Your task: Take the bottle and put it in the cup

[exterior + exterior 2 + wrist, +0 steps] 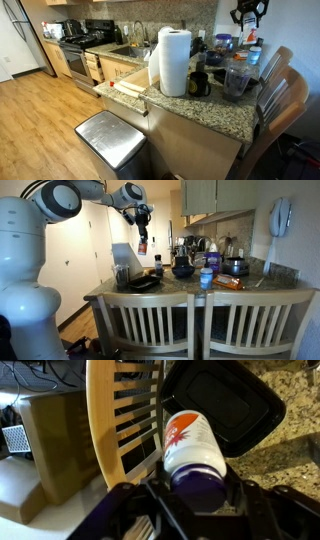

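Note:
A white bottle (188, 445) with an orange-red label and a dark blue cap is clamped between my gripper's (192, 485) fingers, cap end toward the wrist. In both exterior views the gripper (248, 14) (143, 224) hangs high above the granite counter. A clear cup (237, 78) (122, 276) stands on the counter edge below it. In the wrist view the bottle hangs over a black tray (225, 400), and the cup is out of view there.
A paper towel roll (174, 62), a black mug (199, 84) and several bottles and jars (206, 277) crowd the counter. Wooden chair backs (150, 320) (110, 420) stand against the counter edge. A metal bin (110, 138) stands on the floor.

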